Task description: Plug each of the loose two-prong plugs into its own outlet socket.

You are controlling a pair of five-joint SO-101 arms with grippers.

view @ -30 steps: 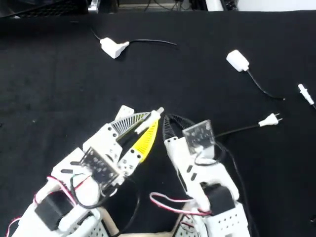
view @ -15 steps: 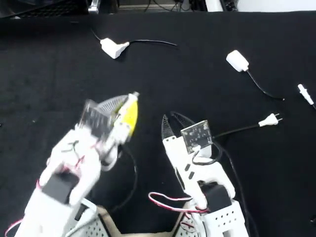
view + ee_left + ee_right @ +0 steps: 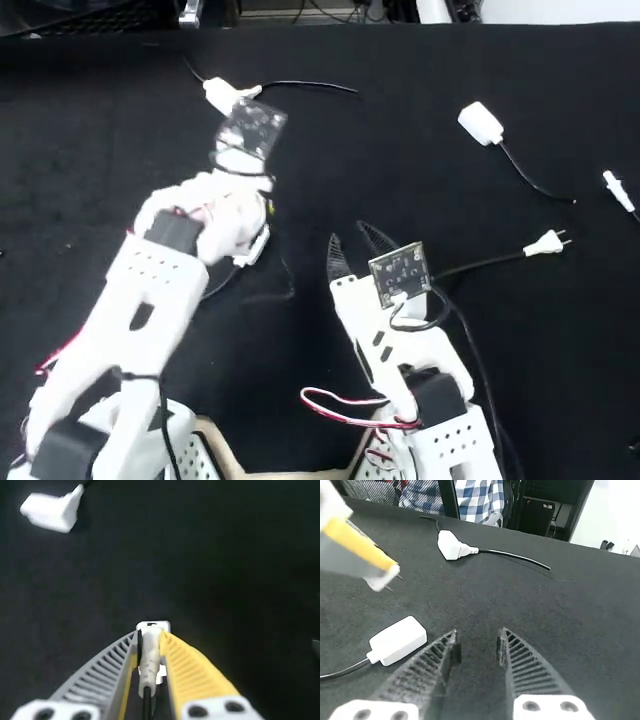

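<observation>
My left gripper (image 3: pixel 152 630) is shut on a white two-prong plug (image 3: pixel 149 656) whose black cord runs back between the fingers. It hovers above a white outlet socket (image 3: pixel 50 512) to the left of the right gripper. The left arm (image 3: pixel 215 215) stretches out toward that socket. In the right wrist view the yellow-fingered left gripper (image 3: pixel 382 577) holds the plug above the mat. My right gripper (image 3: pixel 355 245) stands open and empty at mid-table (image 3: pixel 476 647). A loose plug (image 3: pixel 548 241) lies to its right.
A second white socket (image 3: pixel 482 122) with a black cord lies at the far right. Another white plug (image 3: pixel 618 188) lies at the right edge. The socket under the held plug, a white block with a cord (image 3: pixel 397 640), lies close in front of the right gripper. The mat (image 3: pixel 400 160) is black.
The left arm has swung from near the front, beside the right gripper, out toward the nearer socket, carrying the plug. The right arm has hardly moved.
</observation>
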